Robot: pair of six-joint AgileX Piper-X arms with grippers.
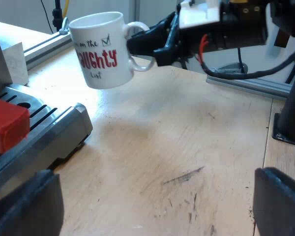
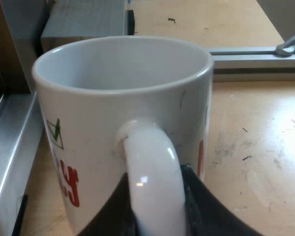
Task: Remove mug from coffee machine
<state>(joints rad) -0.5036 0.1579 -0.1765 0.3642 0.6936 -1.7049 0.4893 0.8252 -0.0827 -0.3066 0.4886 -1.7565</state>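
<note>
A white mug with red lettering hangs in the air above the wooden table, clear of the espresso machine's drip tray. My right gripper is shut on the mug's handle, its black fingers pressed against both sides of the handle. The mug is upright and its inside looks empty. My left gripper is open low over the bare table beside the tray, with nothing between its fingers. A red handle end sticks out over the tray.
The wooden table stretches out under the mug, with dark scuff marks on it. An aluminium rail runs along the table's edge beyond the right arm. A black arm base stands near it.
</note>
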